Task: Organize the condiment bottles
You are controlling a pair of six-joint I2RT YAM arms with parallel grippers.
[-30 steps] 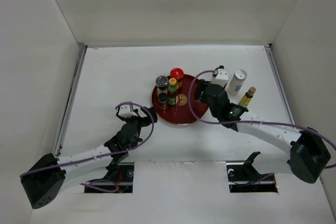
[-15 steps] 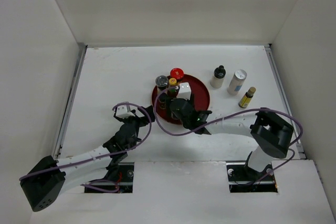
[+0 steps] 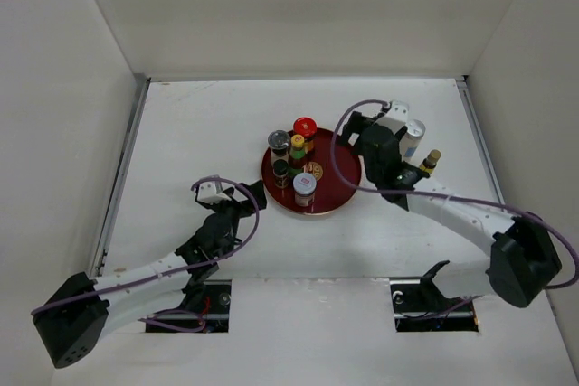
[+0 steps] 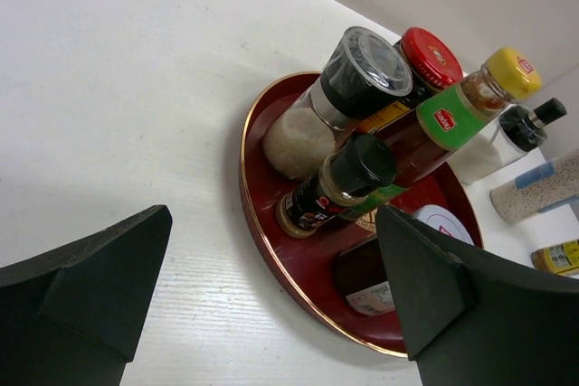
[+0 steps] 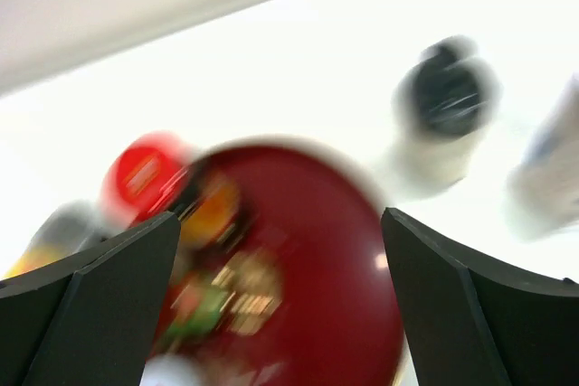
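The red tray (image 3: 339, 189) carries several condiment bottles: a clear grinder (image 3: 279, 141), a red-capped jar (image 3: 305, 127), a yellow-capped green-label bottle (image 3: 297, 147), a small black-capped bottle (image 3: 280, 171) and a white-lidded jar (image 3: 304, 187). To its right on the table stand a silver-capped shaker (image 3: 415, 135) and a small yellow bottle (image 3: 426, 165). The blurred right wrist view also shows a black-capped bottle (image 5: 441, 104). My right gripper (image 3: 355, 140) hangs open between the tray and these, holding nothing. My left gripper (image 3: 248, 193) rests open just left of the tray (image 4: 256, 196).
White walls enclose the table on three sides. The black-capped bottle (image 4: 526, 124), shaker (image 4: 541, 189) and yellow bottle (image 4: 557, 256) appear past the tray in the left wrist view. Bare tabletop (image 3: 199, 133) lies left of the tray.
The right gripper swung over the tray's front, opened wide and pulled back to the right rear. A white-lidded jar now stands at the tray's front. The left arm barely shifted.
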